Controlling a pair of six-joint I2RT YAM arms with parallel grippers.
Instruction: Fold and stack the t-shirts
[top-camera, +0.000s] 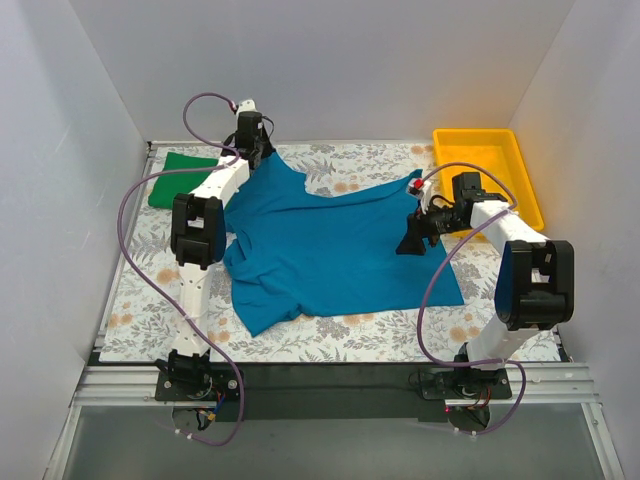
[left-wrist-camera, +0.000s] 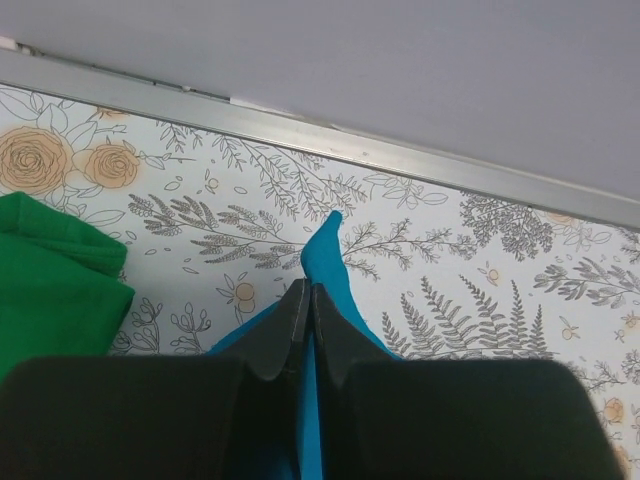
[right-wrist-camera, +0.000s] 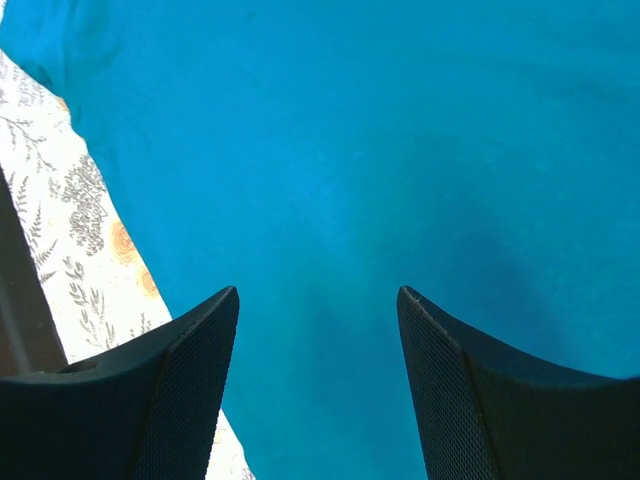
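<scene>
Pinching a far corner of the teal-blue t-shirt (top-camera: 330, 250) with my left gripper (left-wrist-camera: 307, 290), I see my right gripper (right-wrist-camera: 318, 295) released above it; the green t-shirt (top-camera: 180, 165) lies folded far-left on the tabletop (top-camera: 350, 335).

No legible text, label, brand, number or sign on any surface in all three views.
</scene>
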